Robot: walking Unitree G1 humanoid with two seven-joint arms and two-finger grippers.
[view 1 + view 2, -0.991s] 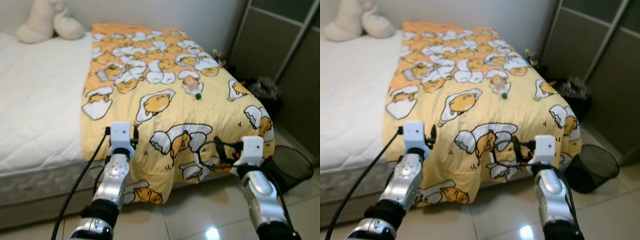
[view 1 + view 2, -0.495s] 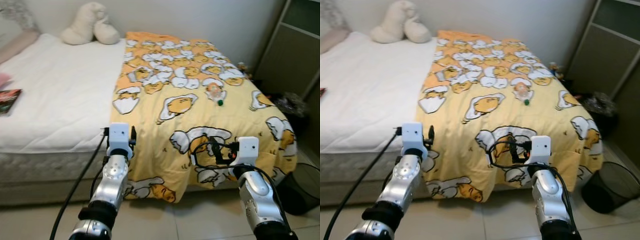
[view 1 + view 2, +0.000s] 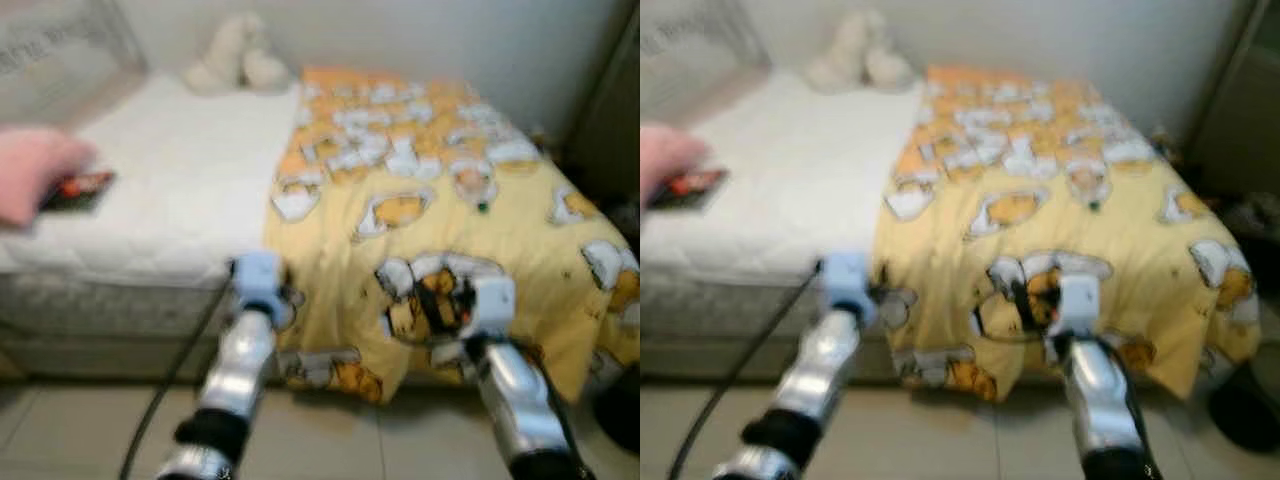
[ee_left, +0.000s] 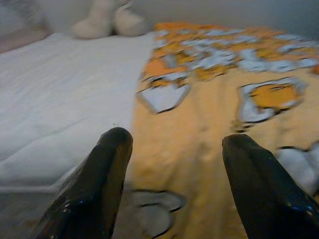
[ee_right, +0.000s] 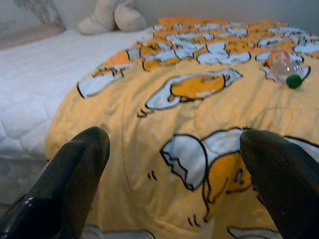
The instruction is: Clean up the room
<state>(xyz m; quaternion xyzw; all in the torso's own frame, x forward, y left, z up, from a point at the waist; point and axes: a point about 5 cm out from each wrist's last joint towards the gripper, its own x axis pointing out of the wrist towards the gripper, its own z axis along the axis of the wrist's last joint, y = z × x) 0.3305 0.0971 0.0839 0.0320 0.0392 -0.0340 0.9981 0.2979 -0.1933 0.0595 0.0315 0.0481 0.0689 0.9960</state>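
Observation:
A clear plastic bottle (image 3: pixel 470 185) with a green cap (image 5: pixel 294 80) lies on the yellow egg-print blanket (image 3: pixel 430 200) that covers the right half of the bed. A dark book (image 3: pixel 78 190) rests on the bare white mattress (image 3: pixel 170 170) at the left, beside a pink soft thing (image 3: pixel 30 175). Both arms are held forward at the bed's near edge. My left gripper (image 4: pixel 174 144) is open, facing the seam between mattress and blanket. My right gripper (image 5: pixel 174 149) is open over the blanket's hanging edge, well short of the bottle. The eye views are blurred.
A cream plush toy (image 3: pixel 240 55) sits at the head of the bed against the wall. A dark wastebasket (image 3: pixel 1243 418) stands on the tiled floor (image 3: pixel 90 420) at the right foot of the bed. A dark cabinet (image 3: pixel 610 110) lines the right side.
The camera has swung left and blurred, so the bed sits further right in the picture. The book and the pink thing have come into view. Both arms have moved too.

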